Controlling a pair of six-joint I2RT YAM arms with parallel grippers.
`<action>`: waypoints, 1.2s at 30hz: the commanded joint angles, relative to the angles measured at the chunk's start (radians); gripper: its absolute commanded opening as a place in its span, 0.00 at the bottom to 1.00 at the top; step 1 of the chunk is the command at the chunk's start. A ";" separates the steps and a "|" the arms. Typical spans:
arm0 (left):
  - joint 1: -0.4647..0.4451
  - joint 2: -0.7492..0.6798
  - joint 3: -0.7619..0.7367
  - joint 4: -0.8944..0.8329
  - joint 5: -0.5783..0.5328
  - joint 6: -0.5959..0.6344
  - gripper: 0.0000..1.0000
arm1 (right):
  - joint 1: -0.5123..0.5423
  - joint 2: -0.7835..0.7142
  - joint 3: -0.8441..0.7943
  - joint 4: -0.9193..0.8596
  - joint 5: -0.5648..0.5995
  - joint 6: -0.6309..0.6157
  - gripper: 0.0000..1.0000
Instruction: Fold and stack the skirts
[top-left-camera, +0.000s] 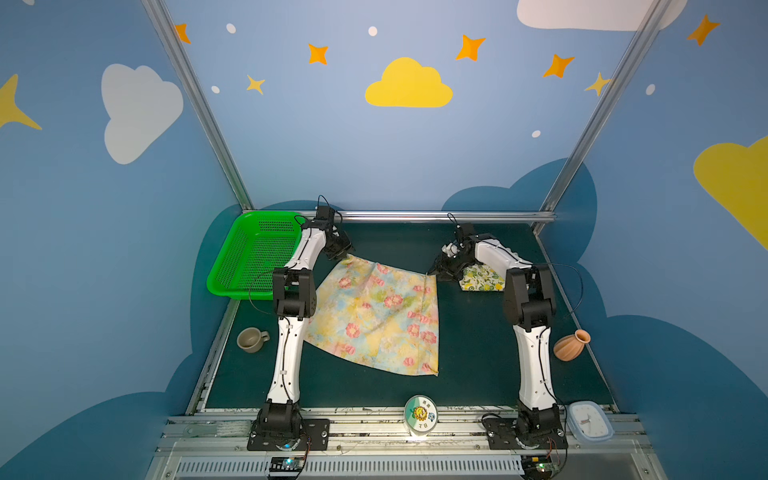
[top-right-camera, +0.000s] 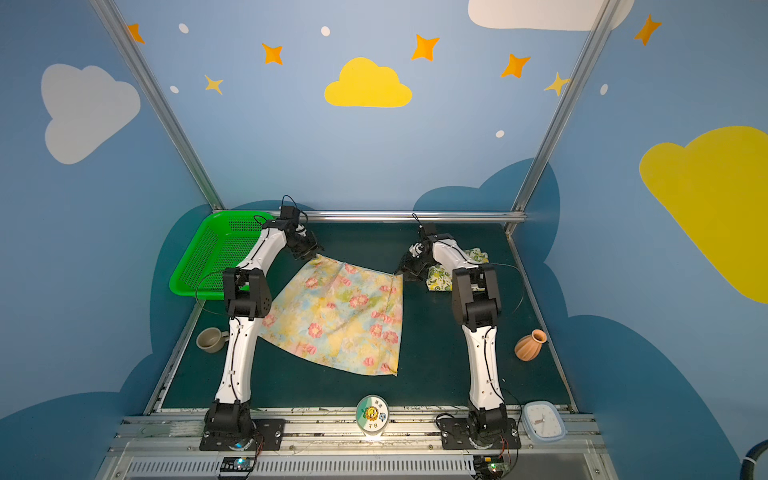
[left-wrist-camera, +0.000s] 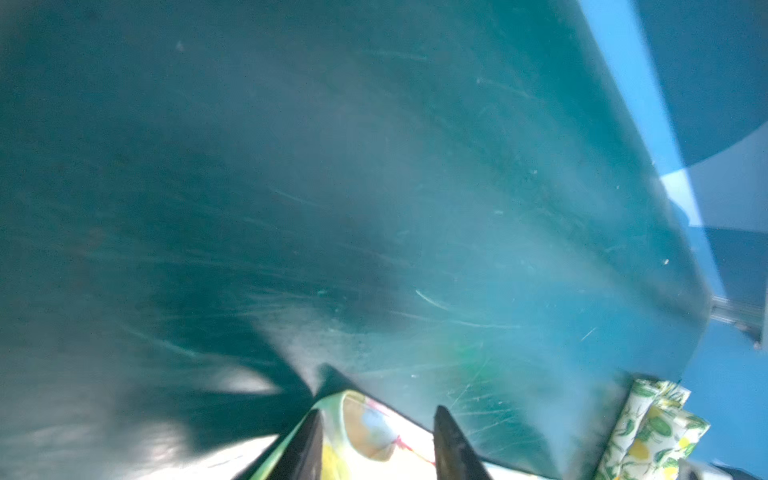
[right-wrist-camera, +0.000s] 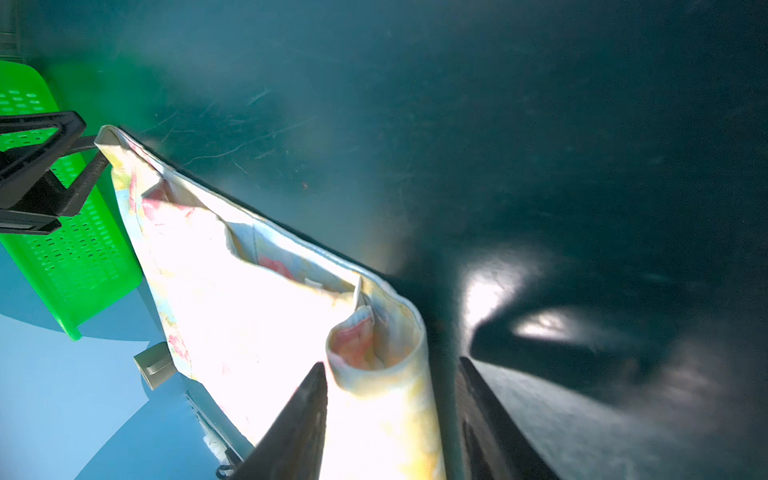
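Flowered skirt (top-left-camera: 374, 316) lies spread on the bench (top-left-camera: 469, 365), left jaws part-open astride its far-left corner, grip unclear, right jaws open around its far-right corner, folded lemon skirt (top-left-camera: 482, 279) far right.

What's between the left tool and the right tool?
The top edge of the flowered skirt stretches from the left tool to the right tool, a corner at each, seen in both top views.

The left arm (top-left-camera: 286, 332) and right arm (top-left-camera: 534, 353) reach forward, elbows raised, wrists angled down — left gripper (left-wrist-camera: 376, 440) and right gripper (right-wrist-camera: 390, 399) sit low, jaws parted.
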 joint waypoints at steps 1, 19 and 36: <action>-0.003 0.032 0.008 -0.020 0.002 0.006 0.40 | 0.005 0.031 0.035 -0.010 -0.008 0.010 0.49; -0.012 0.057 0.008 -0.015 -0.034 -0.026 0.04 | 0.009 0.046 0.081 -0.049 0.038 -0.005 0.00; 0.036 -0.181 0.259 0.045 -0.008 -0.142 0.04 | -0.079 -0.086 0.481 -0.118 0.058 -0.146 0.00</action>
